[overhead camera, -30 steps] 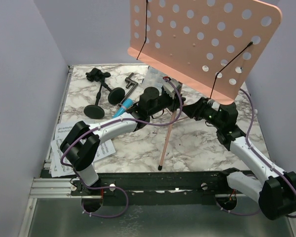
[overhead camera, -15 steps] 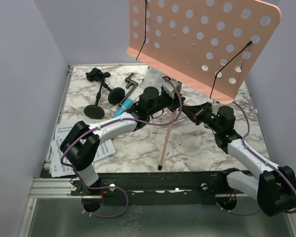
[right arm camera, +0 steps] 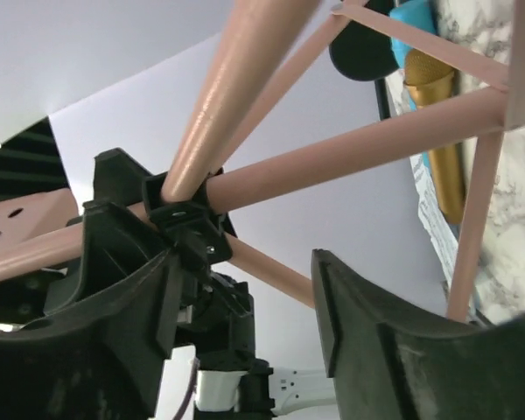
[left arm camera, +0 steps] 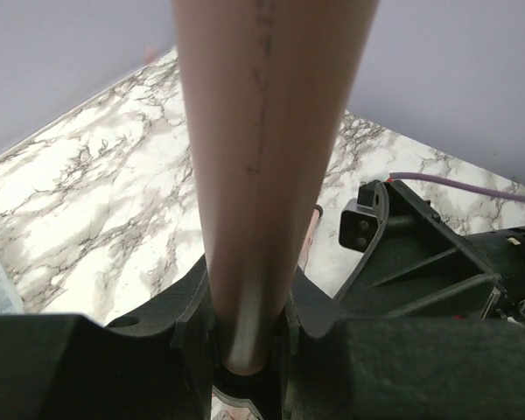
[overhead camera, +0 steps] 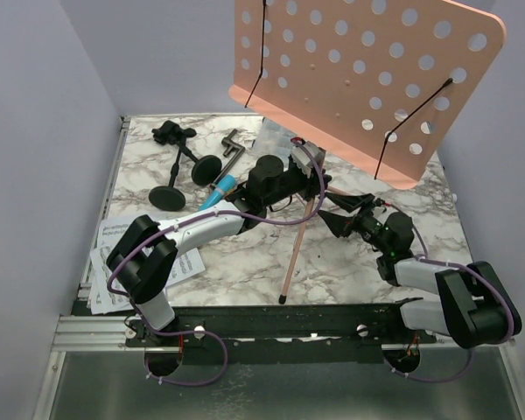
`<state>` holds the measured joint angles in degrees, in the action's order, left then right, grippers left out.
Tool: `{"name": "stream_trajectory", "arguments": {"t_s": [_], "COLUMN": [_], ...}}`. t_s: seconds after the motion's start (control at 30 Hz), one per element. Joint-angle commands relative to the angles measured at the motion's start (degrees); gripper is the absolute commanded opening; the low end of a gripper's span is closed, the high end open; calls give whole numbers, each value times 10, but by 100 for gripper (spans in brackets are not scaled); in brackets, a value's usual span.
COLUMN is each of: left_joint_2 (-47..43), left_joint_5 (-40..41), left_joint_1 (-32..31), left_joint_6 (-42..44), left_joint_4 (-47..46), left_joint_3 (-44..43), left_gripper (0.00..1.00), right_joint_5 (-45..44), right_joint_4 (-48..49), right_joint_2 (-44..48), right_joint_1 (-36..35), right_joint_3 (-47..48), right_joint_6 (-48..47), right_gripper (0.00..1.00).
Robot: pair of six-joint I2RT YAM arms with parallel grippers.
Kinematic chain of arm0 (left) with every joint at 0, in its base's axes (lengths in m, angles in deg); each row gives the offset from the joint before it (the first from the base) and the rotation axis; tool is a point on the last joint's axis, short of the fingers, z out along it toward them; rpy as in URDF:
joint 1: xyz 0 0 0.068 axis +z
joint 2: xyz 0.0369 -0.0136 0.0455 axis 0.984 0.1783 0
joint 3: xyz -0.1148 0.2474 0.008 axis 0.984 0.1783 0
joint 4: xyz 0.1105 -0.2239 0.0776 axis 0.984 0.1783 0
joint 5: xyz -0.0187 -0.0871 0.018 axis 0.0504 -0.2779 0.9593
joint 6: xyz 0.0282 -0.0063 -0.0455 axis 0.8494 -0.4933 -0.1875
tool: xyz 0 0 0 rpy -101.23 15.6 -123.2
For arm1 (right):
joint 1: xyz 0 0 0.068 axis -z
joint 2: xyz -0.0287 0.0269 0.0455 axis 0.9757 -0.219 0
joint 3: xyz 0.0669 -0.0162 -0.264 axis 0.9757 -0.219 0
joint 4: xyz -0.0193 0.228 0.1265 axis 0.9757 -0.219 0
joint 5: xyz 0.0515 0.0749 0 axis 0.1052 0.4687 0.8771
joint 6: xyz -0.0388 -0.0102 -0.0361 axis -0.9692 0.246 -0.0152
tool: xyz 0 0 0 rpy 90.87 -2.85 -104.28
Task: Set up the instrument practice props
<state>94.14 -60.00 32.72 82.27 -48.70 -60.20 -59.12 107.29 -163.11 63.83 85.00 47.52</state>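
one pink perforated music rack; two black round-based poles; one blue microphone; one gold microphone; one stack of white printed music pages; one clear plastic box.

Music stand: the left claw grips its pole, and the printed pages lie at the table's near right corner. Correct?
No: the pages lie at the near left corner of the table, as the top view shows. The left claw does grip the pole, seen in the left wrist view.
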Motion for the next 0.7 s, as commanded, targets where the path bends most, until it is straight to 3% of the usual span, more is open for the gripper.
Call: {"name": "stream_trajectory", "arguments": {"t_s": [0.0,0.17,0.27,0.67], "left_joint_2": [-16,-16,-14,-12], "left_joint_5": [-7,-1,-9,-6], "left_joint_1": [8,8,8,8], "left_joint_6": [-41,-37,-44,-42], "left_joint_4": [8,8,8,8], "left_joint_3": [10,10,8,8], "left_gripper": [0,0,0,0], "right_joint_5": [33,-35,-28,27], "right_joint_4": [-152,-444,-414,-359], "right_joint_2": [38,134,152,265], "right_joint_1": [1,1,1,0], "right_joint_3": [0,105,89,92], "right_joint_6": [-175,-536,-730,-1064], "right_gripper": [70,79,79,79]}}
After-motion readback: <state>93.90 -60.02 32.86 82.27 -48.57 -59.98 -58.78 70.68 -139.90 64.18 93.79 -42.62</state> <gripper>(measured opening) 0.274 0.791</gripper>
